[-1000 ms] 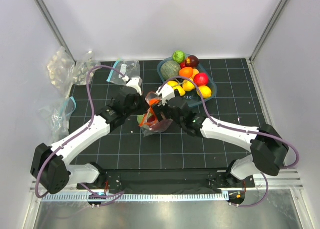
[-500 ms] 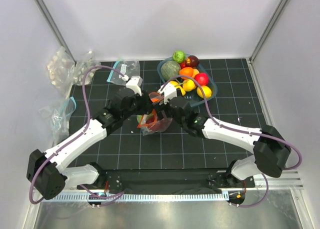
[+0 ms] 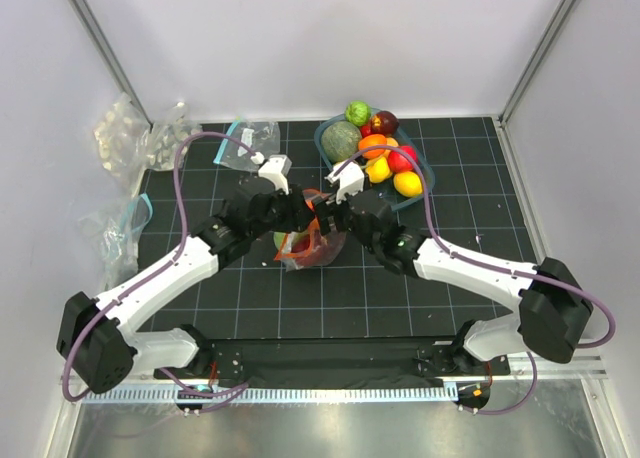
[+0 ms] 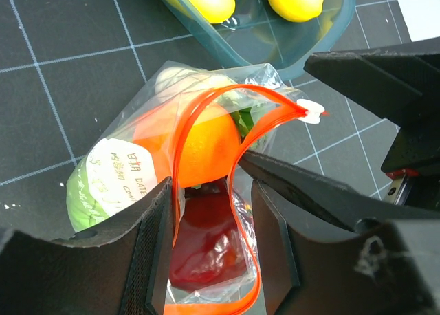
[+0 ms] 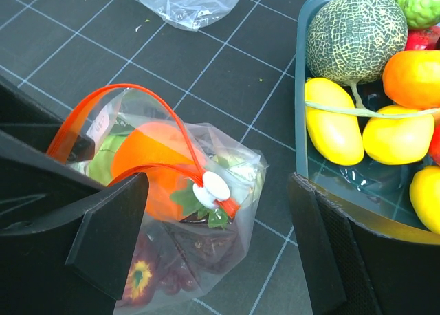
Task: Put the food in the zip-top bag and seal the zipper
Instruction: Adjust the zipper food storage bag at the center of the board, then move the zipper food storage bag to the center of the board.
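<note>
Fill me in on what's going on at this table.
The left tool and right tool meet over the clear bag in mid-table, both open: the left astride the orange-red zipper, the right around its slider end. The bag already holds an orange and other toy food, and its mouth stands open in a loop. More fruit sits in the teal tray.

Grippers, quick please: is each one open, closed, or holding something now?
Left gripper: open; the mouth of the bag lies between its jaws, not clamped.
Right gripper: open, holding nothing.
</note>
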Available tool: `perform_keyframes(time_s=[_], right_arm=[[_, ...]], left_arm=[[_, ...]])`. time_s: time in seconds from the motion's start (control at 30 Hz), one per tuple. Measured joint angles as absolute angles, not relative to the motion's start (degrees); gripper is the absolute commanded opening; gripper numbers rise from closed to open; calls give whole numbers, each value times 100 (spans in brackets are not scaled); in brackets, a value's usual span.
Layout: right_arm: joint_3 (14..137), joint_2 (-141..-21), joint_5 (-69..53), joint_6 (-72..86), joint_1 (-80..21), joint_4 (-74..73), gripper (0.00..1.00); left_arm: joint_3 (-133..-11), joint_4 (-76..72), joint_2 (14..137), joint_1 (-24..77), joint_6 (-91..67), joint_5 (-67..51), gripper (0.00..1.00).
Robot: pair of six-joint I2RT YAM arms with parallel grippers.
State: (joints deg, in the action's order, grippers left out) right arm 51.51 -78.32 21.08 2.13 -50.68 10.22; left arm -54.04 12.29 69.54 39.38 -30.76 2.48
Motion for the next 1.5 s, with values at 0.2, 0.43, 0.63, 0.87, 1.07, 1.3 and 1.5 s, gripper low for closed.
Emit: perform_keyframes(time_s=[0.2, 0.43, 0.63, 0.87, 1.07, 1.3, 1.5], right_arm=[[5151, -7832, 1986, 395, -4904, 1022, 86], [5151, -7832, 1811, 567, -4748, 1017, 86], [5151, -7832, 1708, 635, -4735, 1017, 86], [5013, -7666, 1529, 617, -4711, 1017, 86], [4654, -7249, 1356, 548, -4644, 1063, 73], [4482, -7242, 1135, 266, -4563, 1275, 61], [4456, -7404, 987, 21, -4552, 1411, 60]], left_arm=[[-5413, 1232, 7057, 3972, -3072, 224, 49], [-5540, 1267, 7352, 4049, -2998, 228, 31], [-5634, 1328, 7526, 4119, -2943, 196, 0], [-5699, 1400, 7533, 4134, -2961, 75, 0], [-5699, 1503, 7529, 4141, -2998, 242, 0], [-5800, 1743, 7526, 4152, -2998, 668, 0], [-5848, 1822, 7526, 4152, -2987, 862, 0]])
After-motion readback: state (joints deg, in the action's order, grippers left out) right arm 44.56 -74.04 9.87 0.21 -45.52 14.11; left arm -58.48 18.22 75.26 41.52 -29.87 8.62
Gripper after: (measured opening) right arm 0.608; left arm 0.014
